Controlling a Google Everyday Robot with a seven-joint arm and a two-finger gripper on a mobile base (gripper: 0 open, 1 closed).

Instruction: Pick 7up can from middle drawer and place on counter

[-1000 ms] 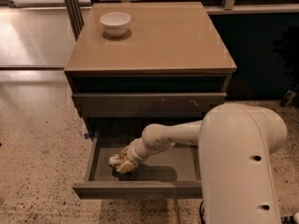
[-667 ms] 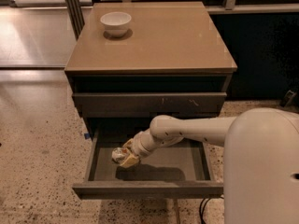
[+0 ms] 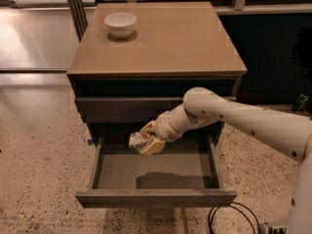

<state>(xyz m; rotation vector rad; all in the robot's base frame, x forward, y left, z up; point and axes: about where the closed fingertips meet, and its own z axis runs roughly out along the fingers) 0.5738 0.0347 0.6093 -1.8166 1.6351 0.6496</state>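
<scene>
Jaws clamped on can (image 3: 138, 140); gripper (image 3: 149, 142) centre frame, above open drawer (image 3: 156, 198). I lift slowly, clear closed front (image 3: 122, 109) above, then counter (image 3: 170, 43).

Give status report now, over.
Pincer shut on 7up can, held over open middle drawer. Closed drawer front just above the can. White bowl sits back left on counter.

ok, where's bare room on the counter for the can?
Counter: bare across the front and the whole right side; only the bowl takes the back-left corner. The gripper holds the can over the drawer, so the front edge looks nearest.
</scene>
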